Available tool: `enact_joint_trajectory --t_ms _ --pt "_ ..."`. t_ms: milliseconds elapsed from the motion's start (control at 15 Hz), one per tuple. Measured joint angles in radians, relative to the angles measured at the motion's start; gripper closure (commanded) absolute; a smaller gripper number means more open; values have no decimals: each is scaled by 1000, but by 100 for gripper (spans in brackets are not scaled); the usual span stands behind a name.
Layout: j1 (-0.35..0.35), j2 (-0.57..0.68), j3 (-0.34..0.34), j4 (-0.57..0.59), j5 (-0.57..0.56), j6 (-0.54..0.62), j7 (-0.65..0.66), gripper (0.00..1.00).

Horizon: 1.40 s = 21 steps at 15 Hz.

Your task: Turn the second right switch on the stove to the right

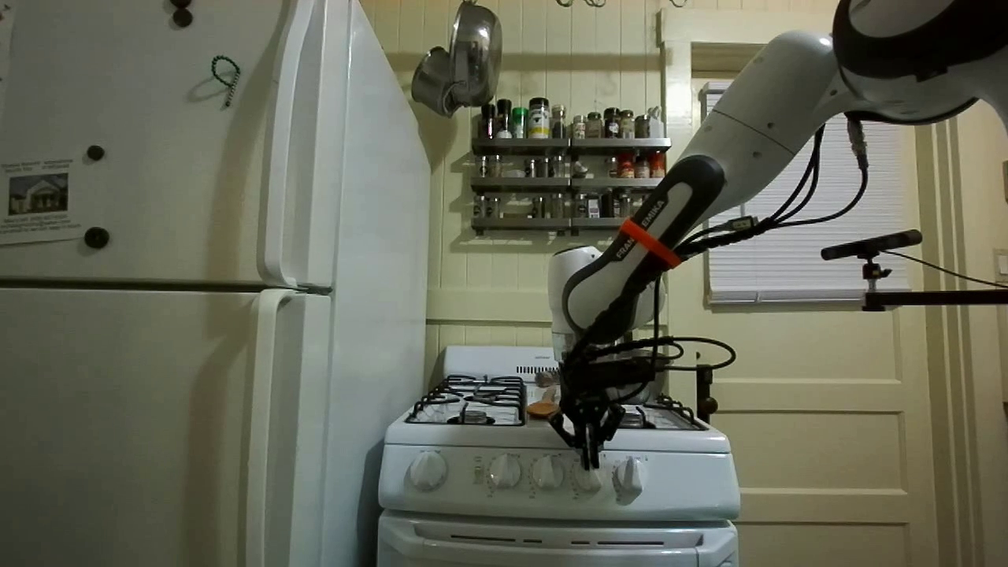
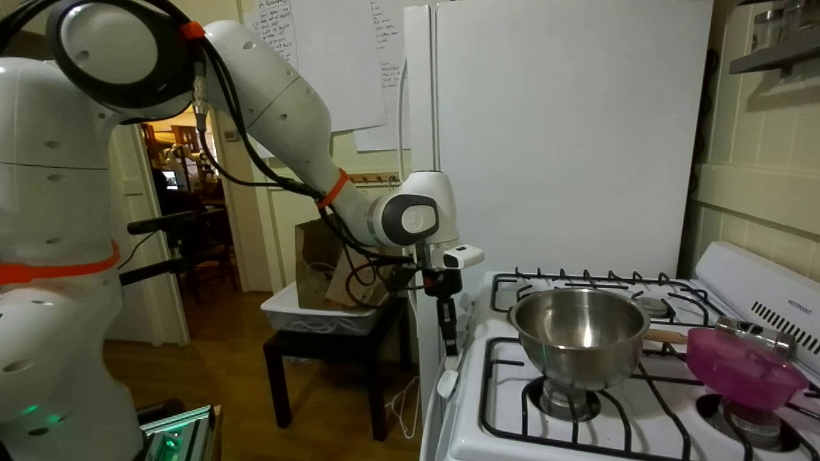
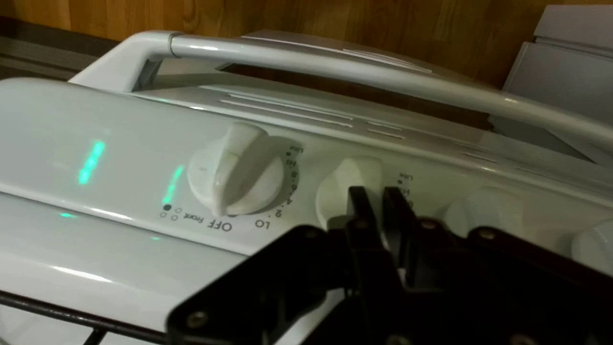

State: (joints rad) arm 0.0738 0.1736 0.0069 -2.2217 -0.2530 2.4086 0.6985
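Your gripper points down at the second right switch, on the front of the stove. Fingers slightly parted, narrow gap; you cannot tell whether they grip it.

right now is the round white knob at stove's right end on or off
Looks off: in the wrist view, the round white end knob aims its ridge tip at black OFF lettering.

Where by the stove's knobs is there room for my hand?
In an exterior view, the biggest bare patch on the knob panel lies between the rightmost knob and the right edge. A narrower, lettered gap separates the far-left knob from the next knob. It's crowded at the second right switch: the gripper is there, knobs close on both sides.
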Motion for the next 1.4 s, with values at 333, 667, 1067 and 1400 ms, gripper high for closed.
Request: enact_joint_trajectory --t_ms 333,667,1067,1400 --pt "-24 -27 -21 -43 178 64 5 97" --pt "-55 -113 -36 -167 360 229 5 48" --pt "-86 -250 -42 -203 466 173 -101 1" --pt "-68 -392 -20 -146 526 -161 -219 0"
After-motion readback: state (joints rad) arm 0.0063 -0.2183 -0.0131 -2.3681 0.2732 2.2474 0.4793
